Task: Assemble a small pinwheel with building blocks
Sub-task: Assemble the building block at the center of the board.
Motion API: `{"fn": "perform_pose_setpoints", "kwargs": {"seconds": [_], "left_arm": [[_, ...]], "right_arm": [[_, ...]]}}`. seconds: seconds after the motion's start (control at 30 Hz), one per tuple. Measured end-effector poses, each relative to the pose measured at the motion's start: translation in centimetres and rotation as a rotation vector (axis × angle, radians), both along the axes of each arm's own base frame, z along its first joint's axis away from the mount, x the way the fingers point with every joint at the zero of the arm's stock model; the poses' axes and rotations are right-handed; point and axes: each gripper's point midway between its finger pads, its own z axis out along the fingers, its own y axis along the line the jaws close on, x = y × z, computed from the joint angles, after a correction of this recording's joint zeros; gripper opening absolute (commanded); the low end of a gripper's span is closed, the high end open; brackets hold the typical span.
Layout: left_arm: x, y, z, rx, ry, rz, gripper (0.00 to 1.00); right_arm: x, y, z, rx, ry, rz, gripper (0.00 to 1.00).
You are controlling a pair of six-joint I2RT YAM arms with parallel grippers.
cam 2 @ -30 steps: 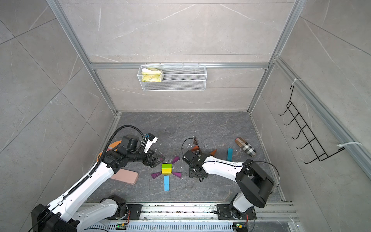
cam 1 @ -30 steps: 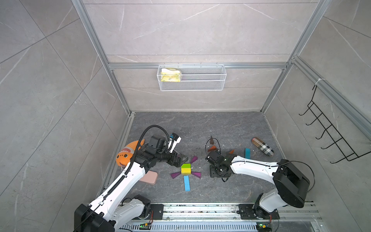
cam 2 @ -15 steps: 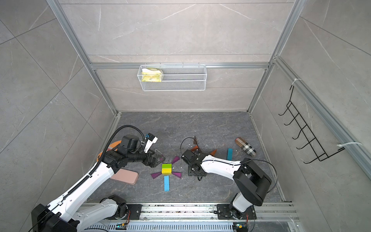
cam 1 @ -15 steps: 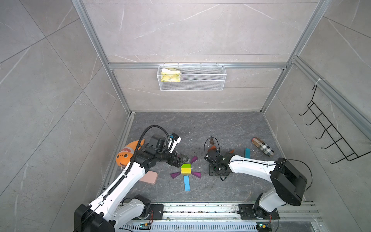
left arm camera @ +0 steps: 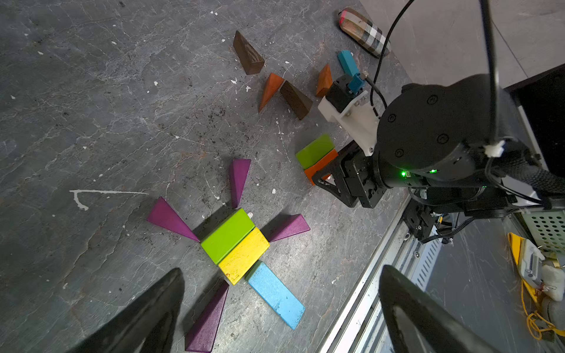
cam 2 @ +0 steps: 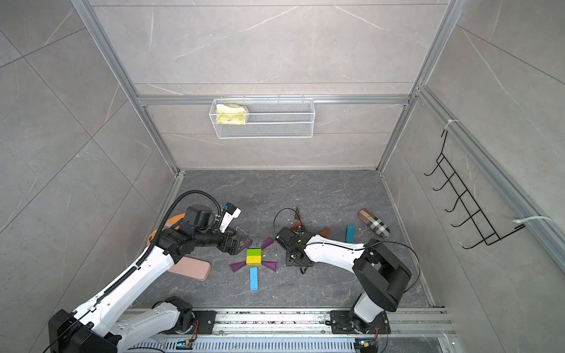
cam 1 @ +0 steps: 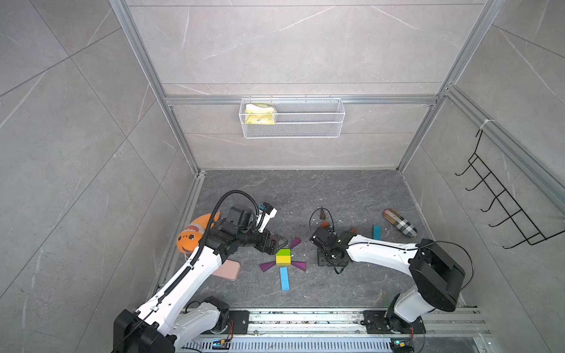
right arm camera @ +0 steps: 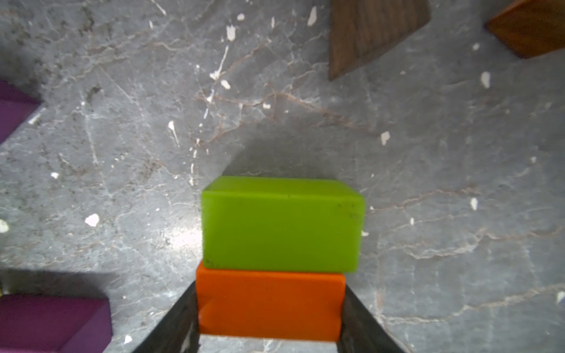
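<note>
We see the wire basket (cam 1: 308, 122) holding a yellow packet (cam 1: 259, 117). Our left pincer (left arm camera: 282, 272) gapes wide, empty, above the pinwheel blocks (left arm camera: 235, 244) on the tabletop (cam 1: 305, 195). The right pincer (right arm camera: 270, 293) clamps the orange brick (right arm camera: 269, 305), which touches a green brick (right arm camera: 281, 223).

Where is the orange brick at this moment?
In the right wrist view, the orange brick sits in the right gripper, touching a green brick, to the robot's right of the nearest purple wedge.
</note>
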Motion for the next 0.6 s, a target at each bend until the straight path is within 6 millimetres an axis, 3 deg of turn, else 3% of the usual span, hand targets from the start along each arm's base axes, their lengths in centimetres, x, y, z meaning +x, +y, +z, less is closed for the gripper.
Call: {"fn": "perform_pose_setpoints", "kwargs": {"seconds": [0.47,0.6], "left_arm": [[-0.22,-0.25,0.18,-0.015,0.005,-0.015,1.00],[-0.25,-0.28,0.20,-0.017,0.005,-0.017,1.00]], "right_arm": [[0.08,-0.10,0.00,-0.006,-0.005,-0.001,0.62],[0.07,-0.42,-0.10,-0.021,-0.003,-0.004,0.74]]}}
